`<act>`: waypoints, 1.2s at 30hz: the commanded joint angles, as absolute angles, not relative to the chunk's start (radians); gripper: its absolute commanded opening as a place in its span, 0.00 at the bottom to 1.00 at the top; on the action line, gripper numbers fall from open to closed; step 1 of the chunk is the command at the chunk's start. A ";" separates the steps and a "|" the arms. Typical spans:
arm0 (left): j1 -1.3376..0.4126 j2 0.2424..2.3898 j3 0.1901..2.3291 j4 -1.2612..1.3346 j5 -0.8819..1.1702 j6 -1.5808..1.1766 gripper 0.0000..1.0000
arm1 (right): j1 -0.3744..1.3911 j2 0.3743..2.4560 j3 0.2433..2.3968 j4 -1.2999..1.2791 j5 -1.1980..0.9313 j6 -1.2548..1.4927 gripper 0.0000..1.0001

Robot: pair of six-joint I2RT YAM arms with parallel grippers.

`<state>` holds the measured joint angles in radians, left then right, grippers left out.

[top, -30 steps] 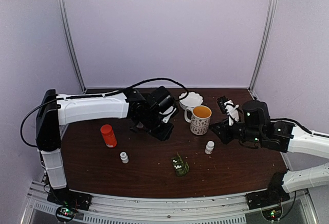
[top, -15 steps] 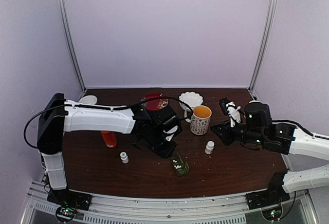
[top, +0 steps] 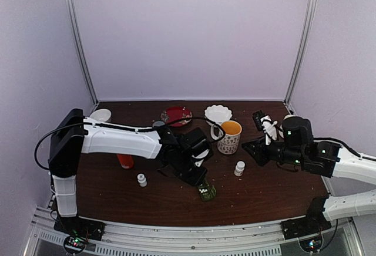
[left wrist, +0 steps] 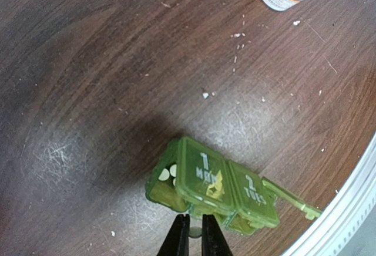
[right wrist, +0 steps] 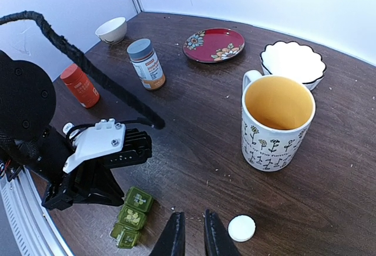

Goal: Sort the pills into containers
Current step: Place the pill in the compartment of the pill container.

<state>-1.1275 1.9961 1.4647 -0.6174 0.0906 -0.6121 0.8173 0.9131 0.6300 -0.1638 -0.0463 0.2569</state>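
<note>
Top camera: shows the left gripper [top: 202, 182] low at the dark-green pill box [top: 207, 193], near the front edge of the table [top: 282, 191]. Puts the right gripper [top: 245, 146] in the air near the orange-lined mug [top: 229, 137] and a white capped bottle [top: 239, 168], well apart from the box.

Left wrist: looks down on shut lids marked 1 and 2. Shows white pills [left wrist: 166, 174] in a compartment left of lid 1. Fingers clenched almost together over the box's near side; pale speck in the slit, impossible to tell whether a pill.

Right wrist: fingers parted by a narrow gap, grasping nothing, bottle cap just beside them.
</note>
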 commanded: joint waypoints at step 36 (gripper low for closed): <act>-1.130 1.896 1.389 -0.545 -0.099 -0.658 0.24 | 0.811 1.093 0.654 -0.148 -0.305 0.264 0.19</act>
